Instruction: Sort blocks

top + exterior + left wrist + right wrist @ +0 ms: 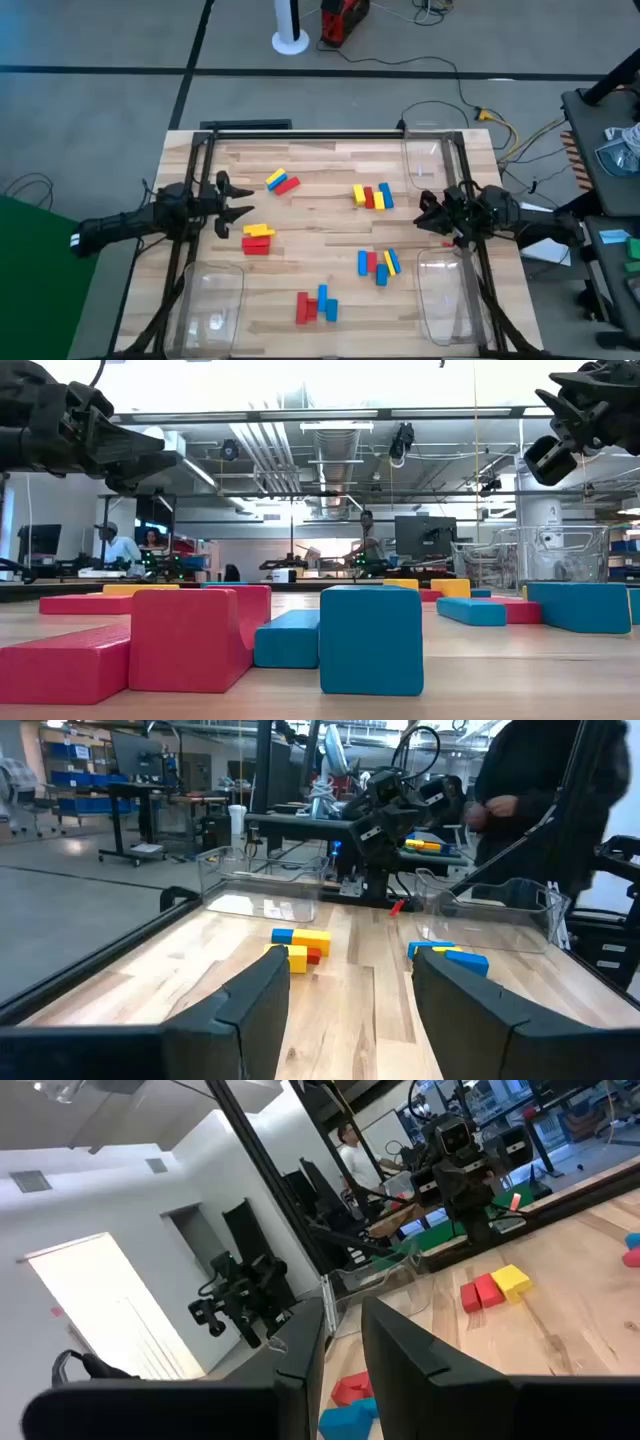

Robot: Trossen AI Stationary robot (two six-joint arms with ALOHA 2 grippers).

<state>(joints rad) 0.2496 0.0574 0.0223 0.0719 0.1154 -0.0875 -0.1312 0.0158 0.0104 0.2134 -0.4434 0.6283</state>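
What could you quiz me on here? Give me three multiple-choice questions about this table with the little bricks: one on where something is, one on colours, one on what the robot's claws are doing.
1. Where do the clear bins stand?
A. near the table's corners
B. stacked in the middle
C. on the floor

2. Which colours are the blocks?
A. green, orange and white
B. red, yellow and blue
C. all black

3. What is the left gripper doing?
A. clamped on a yellow block
B. open and holding nothing
C. pressed down inside a bin

Answers:
1 A: the high view shows a bin towards each of three corners.
2 B: each cluster mixes only those three colours.
3 B: its fingers stand apart with bare table between them.
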